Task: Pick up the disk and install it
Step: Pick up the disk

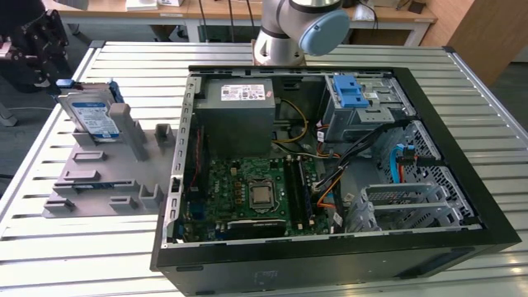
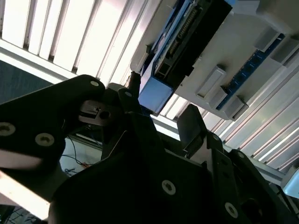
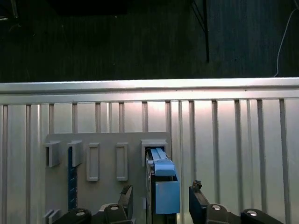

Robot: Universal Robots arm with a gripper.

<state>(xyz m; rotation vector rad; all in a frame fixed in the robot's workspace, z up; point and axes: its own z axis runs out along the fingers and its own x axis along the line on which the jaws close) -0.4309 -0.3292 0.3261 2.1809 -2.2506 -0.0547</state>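
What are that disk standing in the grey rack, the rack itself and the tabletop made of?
The disk seems to have a silvery metal casing, a glossy paper-like label, and a blue frame that is probably moulded plastic. The grey rack is matte and evenly coloured, likely plastic. The table has pale ribbed slats with a brushed sheen, probably aluminium.

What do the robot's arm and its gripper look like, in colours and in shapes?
In the exterior view, the arm is built of round silver-grey tubes, and one joint ends in a light blue cap. In both wrist views, the gripper is matte black, made of flat angular links dotted with small round silver pins and screw heads. Its jaws are two narrow black pieces.
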